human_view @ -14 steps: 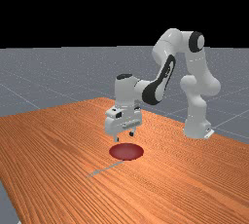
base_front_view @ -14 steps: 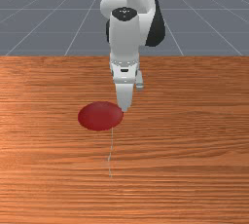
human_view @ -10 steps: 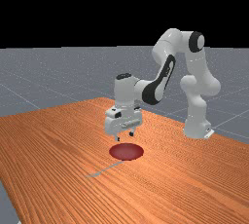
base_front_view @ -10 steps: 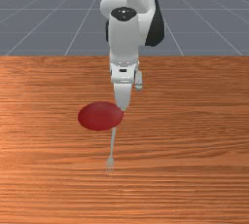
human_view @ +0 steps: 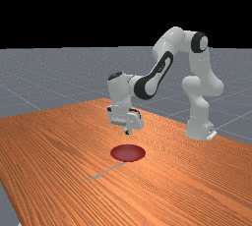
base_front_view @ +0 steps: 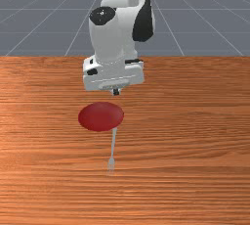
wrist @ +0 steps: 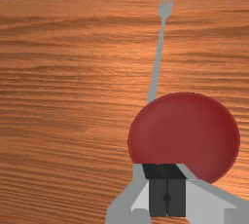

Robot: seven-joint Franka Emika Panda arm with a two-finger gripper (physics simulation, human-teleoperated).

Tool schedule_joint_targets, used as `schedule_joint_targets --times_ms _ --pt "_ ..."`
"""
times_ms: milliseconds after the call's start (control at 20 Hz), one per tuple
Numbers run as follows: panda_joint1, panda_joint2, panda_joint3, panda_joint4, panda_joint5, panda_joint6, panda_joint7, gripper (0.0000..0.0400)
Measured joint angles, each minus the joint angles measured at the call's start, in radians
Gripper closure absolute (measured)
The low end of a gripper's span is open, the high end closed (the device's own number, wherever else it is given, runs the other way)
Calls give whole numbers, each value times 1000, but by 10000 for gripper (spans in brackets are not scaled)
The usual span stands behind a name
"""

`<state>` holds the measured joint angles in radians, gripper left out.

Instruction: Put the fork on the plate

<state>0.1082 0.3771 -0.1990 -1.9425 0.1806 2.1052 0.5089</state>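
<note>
In the front view my gripper (base_front_view: 115,92) is above the table, just behind the red plate (base_front_view: 101,116). The far view has the gripper (human_view: 128,132) over the plate (human_view: 128,153). Its fingers meet in the wrist view, the gripper (wrist: 167,197) shut with nothing between them and overlapping the near rim of the plate (wrist: 185,135). A grey fork (wrist: 158,57) lies on the wood, its handle end at the plate's rim and its tines pointing away. In the front view the fork (base_front_view: 113,146) extends from the plate toward the viewer.
The wooden table (base_front_view: 195,136) surrounds the plate and fork. At the far view's right the arm's base (human_view: 199,129) stands at the table's edge.
My hand has turned by a large angle and tilted, and its fingers, apart before, have closed. The fork, at first a thin line in the front view, now shows its flat side. The plate is unmoved.
</note>
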Motion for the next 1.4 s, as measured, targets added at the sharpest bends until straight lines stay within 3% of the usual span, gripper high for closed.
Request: schedule_joint_targets --times_ms 400,900,950,1000,1050,1200,1400 --pt "-9 148 9 174 51 -11 79 400" --pt "-50 675 32 737 82 6 174 400" --pt "-50 701 31 775 83 8 184 279" --pt "-51 720 30 815 83 5 195 187" --pt "-52 736 29 844 83 2 202 133" --pt "-54 757 25 880 85 3 220 61" --pt "-53 758 20 885 87 -1 234 34"
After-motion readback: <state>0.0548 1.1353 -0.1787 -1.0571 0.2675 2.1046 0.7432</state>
